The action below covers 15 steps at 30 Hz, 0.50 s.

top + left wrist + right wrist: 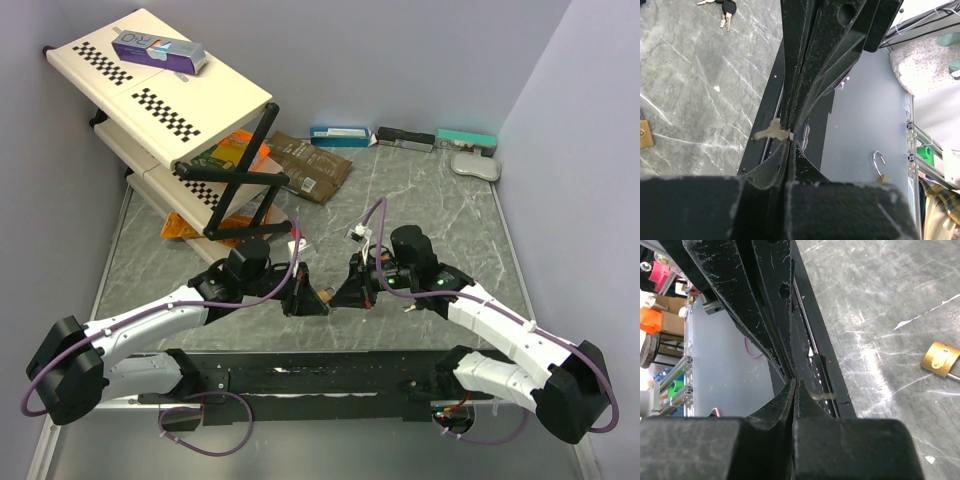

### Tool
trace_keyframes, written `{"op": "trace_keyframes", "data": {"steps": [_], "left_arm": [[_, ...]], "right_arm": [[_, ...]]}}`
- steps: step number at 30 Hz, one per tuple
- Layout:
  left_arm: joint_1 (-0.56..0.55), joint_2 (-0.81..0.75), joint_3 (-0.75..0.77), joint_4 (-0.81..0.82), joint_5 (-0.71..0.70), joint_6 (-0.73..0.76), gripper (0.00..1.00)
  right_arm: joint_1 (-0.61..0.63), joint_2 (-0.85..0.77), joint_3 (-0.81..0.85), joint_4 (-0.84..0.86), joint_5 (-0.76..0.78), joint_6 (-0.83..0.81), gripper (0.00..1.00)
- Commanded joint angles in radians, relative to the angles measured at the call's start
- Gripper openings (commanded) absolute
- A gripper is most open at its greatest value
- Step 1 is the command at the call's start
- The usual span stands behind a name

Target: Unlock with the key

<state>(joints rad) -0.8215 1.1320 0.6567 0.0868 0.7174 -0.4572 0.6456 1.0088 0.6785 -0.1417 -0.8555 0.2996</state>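
Risk: padlock (939, 359) lies loose on tabletop (880, 300), centre, betw. arms. Right end effector (795, 381) is closed on key, not lock, so lock may skid when pushed. Left end effector (789, 136) pinches key (767, 131) by one end and it could twist. Keyhole not visible; lock cut off in left wrist view.

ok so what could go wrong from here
The left gripper pinches the key by one end only, so it may twist or slip on contact. The right gripper looks shut on the key too while the padlock lies loose on the table, so it could slide away when pushed.
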Motion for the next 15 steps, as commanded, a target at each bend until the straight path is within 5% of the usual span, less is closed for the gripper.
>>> {"op": "trace_keyframes", "data": {"steps": [1,5,8,9,12,15], "left_arm": [[0.001,-0.031,0.027,0.056,-0.053,-0.001,0.01],[0.001,-0.049,0.012,0.116,-0.122,-0.040,0.01],[0.002,-0.049,0.015,0.139,-0.179,-0.055,0.24],[0.002,-0.049,0.017,0.140,-0.196,-0.057,0.51],[0.010,-0.067,0.012,0.175,-0.252,-0.069,0.79],[0.022,-0.092,-0.006,0.243,-0.291,-0.093,0.88]], "right_arm": [[0.014,-0.027,-0.017,0.089,-0.028,0.025,0.00],[0.012,-0.022,-0.030,0.137,-0.001,0.059,0.00],[0.012,-0.026,-0.039,0.204,0.045,0.093,0.00],[0.011,-0.030,-0.043,0.214,0.058,0.102,0.00],[0.008,-0.042,-0.049,0.252,0.128,0.122,0.00],[0.003,-0.050,-0.069,0.342,0.168,0.166,0.00]]}}
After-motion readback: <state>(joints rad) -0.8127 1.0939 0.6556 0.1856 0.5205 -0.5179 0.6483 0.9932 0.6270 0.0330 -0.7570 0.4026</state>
